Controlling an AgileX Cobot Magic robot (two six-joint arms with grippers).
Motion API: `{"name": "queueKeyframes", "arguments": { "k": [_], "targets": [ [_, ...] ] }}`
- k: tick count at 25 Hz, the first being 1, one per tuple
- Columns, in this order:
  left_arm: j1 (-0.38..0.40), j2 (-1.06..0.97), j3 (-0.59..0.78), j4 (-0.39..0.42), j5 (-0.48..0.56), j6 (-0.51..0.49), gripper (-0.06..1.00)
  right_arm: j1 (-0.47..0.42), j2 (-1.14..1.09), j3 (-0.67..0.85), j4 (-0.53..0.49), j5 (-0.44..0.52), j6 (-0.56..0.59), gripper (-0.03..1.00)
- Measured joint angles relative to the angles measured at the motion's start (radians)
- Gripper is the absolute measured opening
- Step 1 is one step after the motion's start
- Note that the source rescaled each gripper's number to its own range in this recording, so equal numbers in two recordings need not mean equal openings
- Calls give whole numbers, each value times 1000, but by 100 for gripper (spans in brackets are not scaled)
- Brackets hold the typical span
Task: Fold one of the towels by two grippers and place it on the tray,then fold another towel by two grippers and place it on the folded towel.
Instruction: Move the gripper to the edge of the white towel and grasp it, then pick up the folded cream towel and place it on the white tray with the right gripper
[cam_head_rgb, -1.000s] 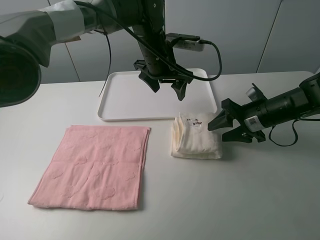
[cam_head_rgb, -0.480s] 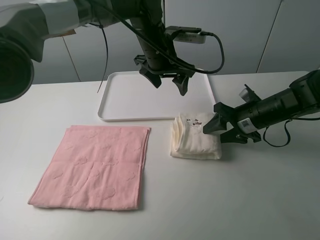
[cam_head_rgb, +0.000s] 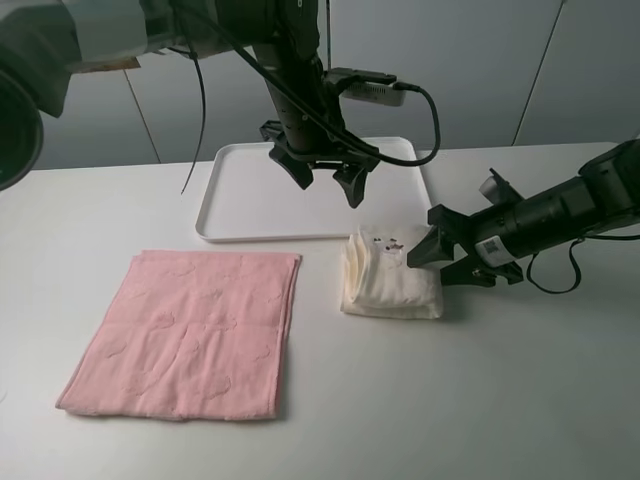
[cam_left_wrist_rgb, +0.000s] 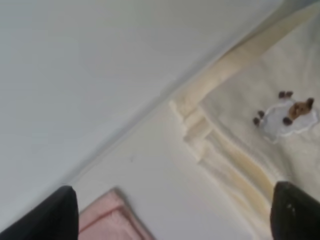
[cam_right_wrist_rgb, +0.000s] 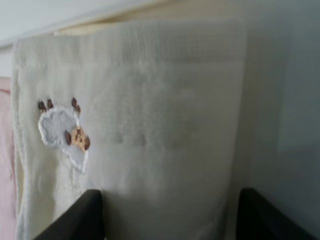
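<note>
The cream towel (cam_head_rgb: 392, 272) lies folded on the table just in front of the white tray (cam_head_rgb: 250, 200), its small embroidered patch facing up. My left gripper (cam_head_rgb: 327, 182) hangs open above the tray's front edge, over the towel's far corner. The left wrist view shows the open left gripper (cam_left_wrist_rgb: 175, 212), the folded cream towel (cam_left_wrist_rgb: 250, 130), the tray (cam_left_wrist_rgb: 75, 75) and a corner of the pink towel (cam_left_wrist_rgb: 112, 220). My right gripper (cam_head_rgb: 440, 262) is open at the towel's right edge. In the right wrist view that gripper (cam_right_wrist_rgb: 170, 220) has its fingers spread on either side of the cream towel (cam_right_wrist_rgb: 150, 100).
The pink towel (cam_head_rgb: 185, 330) lies spread flat at the front left of the table. The tray holds nothing. A black cable hangs from the left arm above the tray. Grey wall panels stand behind the table.
My right gripper moved left up to the cream towel's right edge and then held still. My left gripper shifted only a little, staying above the tray. Neither towel has moved.
</note>
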Motion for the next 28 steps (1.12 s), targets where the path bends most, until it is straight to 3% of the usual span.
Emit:
{"name": "queueKeyframes", "arguments": {
  "k": [10,12,16,17,28],
  "targets": [
    [0,-2,14,29,0,0,98,43,34,-8,17,9,0,58],
    [0,-2,14,29,0,0,98,44,36,-8,19,3,0,48],
    [0,-2,14,29,0,2,98,45,44,-8,9,-20,-14,10],
    [0,-2,14,29,0,4,98,45,44,-8,7,-20,-24,8],
    [0,-61,17,31,-2,66,98,45,36,-8,11,24,-47,8]
  ]
}}
